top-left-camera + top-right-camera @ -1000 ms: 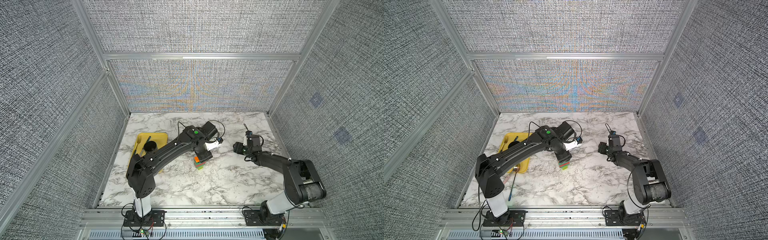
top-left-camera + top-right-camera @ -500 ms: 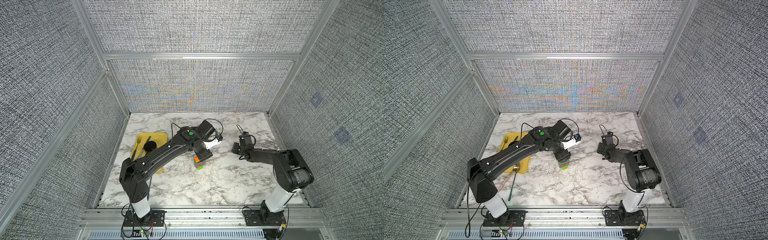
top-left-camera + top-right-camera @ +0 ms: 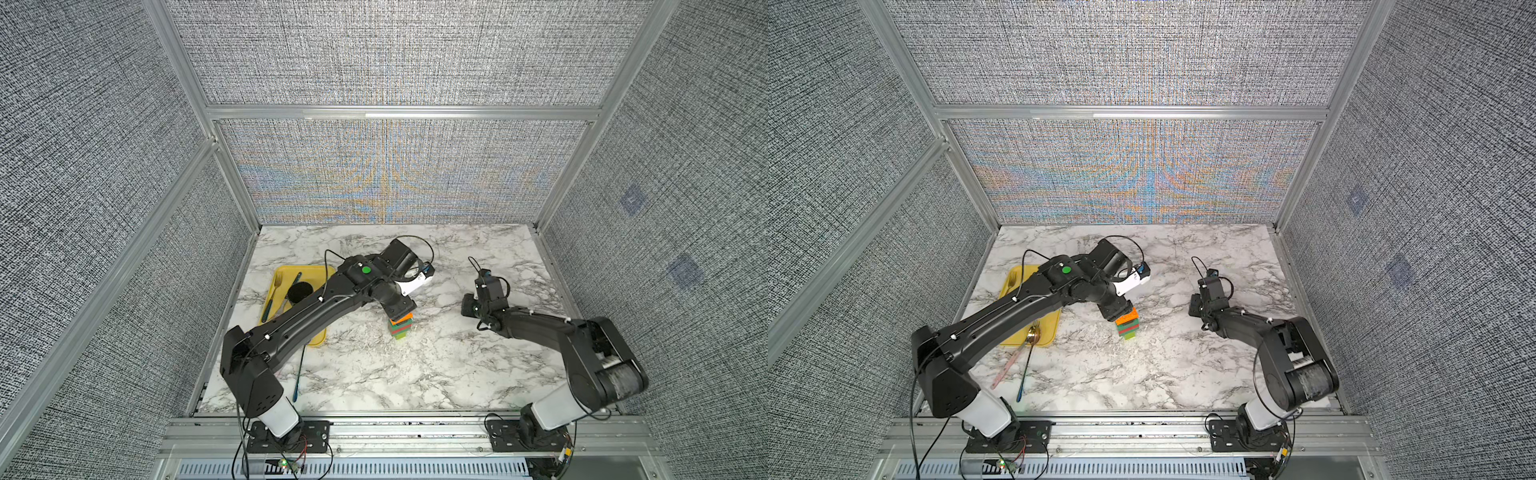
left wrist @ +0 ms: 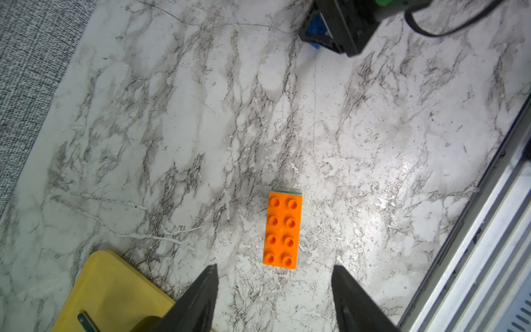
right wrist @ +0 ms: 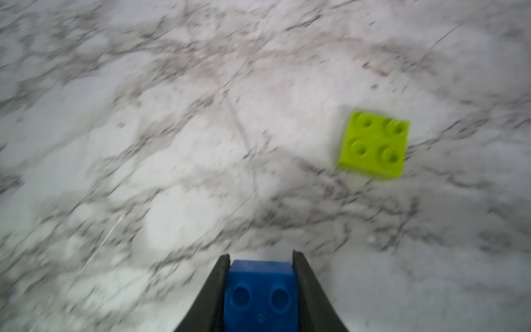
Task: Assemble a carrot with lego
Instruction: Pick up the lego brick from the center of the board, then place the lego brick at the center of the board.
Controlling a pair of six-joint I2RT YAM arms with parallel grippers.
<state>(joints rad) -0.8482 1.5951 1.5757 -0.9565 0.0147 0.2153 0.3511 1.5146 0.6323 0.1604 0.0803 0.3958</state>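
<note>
Right wrist view: right hand [image 5: 261, 258] pinching blue brick [image 5: 260, 293]; left hand [image 4: 274, 276] spread.

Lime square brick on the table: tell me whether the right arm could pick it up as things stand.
Probably not yet. The right gripper is already shut on the blue brick, so its jaws are full. The lime square brick lies bare on the marble with nothing around it, so the approach itself looks free.

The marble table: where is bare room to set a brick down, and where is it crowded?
The marble table is bare in front, between the brick stack and the near rail, and along the back wall. It is crowded at the yellow tray under the left arm, and between the open left gripper and the right gripper, shut on a blue brick beside a lime brick.
</note>
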